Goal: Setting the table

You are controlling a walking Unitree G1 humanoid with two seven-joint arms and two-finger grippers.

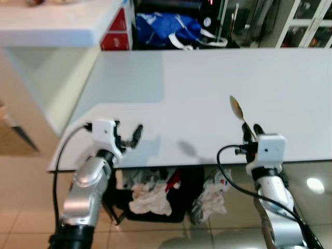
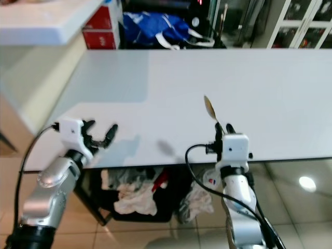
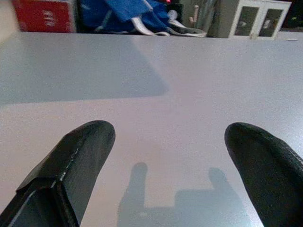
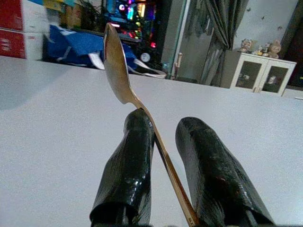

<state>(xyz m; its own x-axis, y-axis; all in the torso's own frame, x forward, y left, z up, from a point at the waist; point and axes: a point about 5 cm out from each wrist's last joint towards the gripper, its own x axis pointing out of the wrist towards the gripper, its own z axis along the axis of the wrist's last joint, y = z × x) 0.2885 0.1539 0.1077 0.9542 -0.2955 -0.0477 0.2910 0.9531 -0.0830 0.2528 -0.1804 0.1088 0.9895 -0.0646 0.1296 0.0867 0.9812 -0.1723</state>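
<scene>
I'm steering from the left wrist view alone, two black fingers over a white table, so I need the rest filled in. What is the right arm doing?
Observer: The right tool holds a gold spoon by its handle, bowl up and forward, above the near edge of the white table.
Operator: Is the grip firm?
Observer: In the right wrist view the handle runs slantwise between the two fingers, against the inner face of one; I can't judge firmness.
Operator: And where is my left tool relative to the table?
Observer: The left tool, fingers apart, is at the table's near left corner, holding nothing.
</scene>
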